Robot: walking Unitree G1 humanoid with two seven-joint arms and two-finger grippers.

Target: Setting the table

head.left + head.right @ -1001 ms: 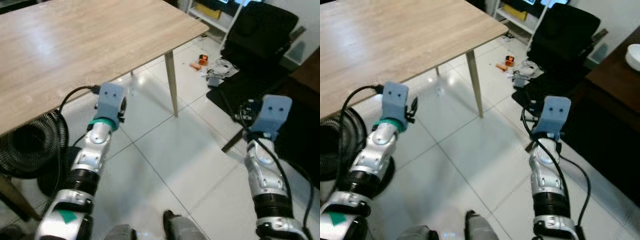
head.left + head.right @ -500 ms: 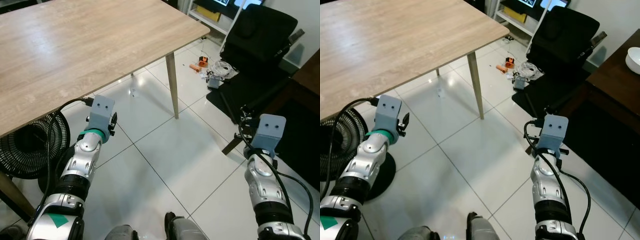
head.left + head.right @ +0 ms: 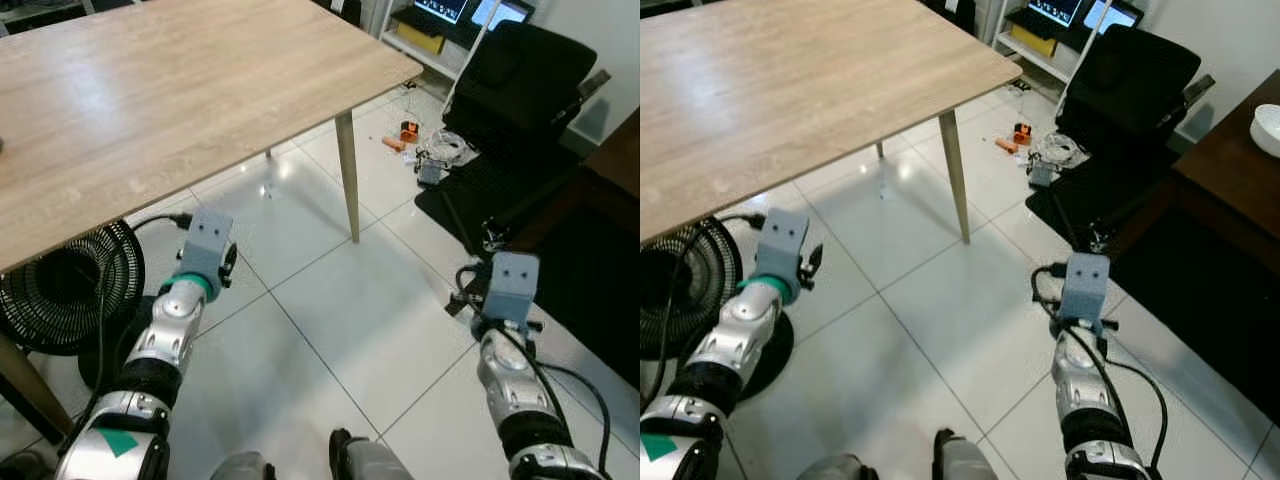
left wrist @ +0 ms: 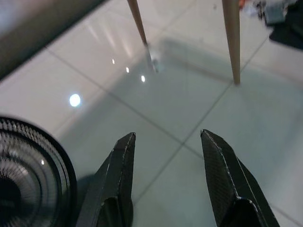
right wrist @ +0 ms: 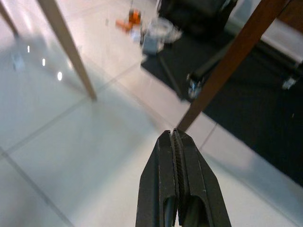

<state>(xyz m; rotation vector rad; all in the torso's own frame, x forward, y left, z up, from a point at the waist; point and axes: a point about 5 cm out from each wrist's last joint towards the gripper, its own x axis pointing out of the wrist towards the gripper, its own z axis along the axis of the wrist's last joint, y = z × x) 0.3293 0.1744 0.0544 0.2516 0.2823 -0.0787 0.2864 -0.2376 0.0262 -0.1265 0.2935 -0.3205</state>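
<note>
From the left eye view, we look down past a light wooden table (image 3: 150, 90) with a bare top, standing on a glossy white tile floor (image 3: 330, 300). A black floor fan (image 3: 55, 295) sits partly under the table's near edge. Our left arm (image 3: 175, 320) reaches forward beside the fan, and our right arm (image 3: 510, 360) hangs over the tiles near a black office chair (image 3: 525, 75). Small clutter and cables (image 3: 430, 155) lie on the floor by the chair.

From the right eye view, a dark wooden table (image 3: 1230, 170) at the far right carries a white bowl (image 3: 1268, 105); we cannot see inside it.

From the left wrist view, the left gripper (image 4: 168, 142) has its jaws apart, holding nothing, above the tiles beside the fan grille (image 4: 28, 161).

From the right wrist view, the right gripper (image 5: 174, 137) has its jaws pressed together, empty, pointing toward a dark table leg (image 5: 227, 66).
</note>
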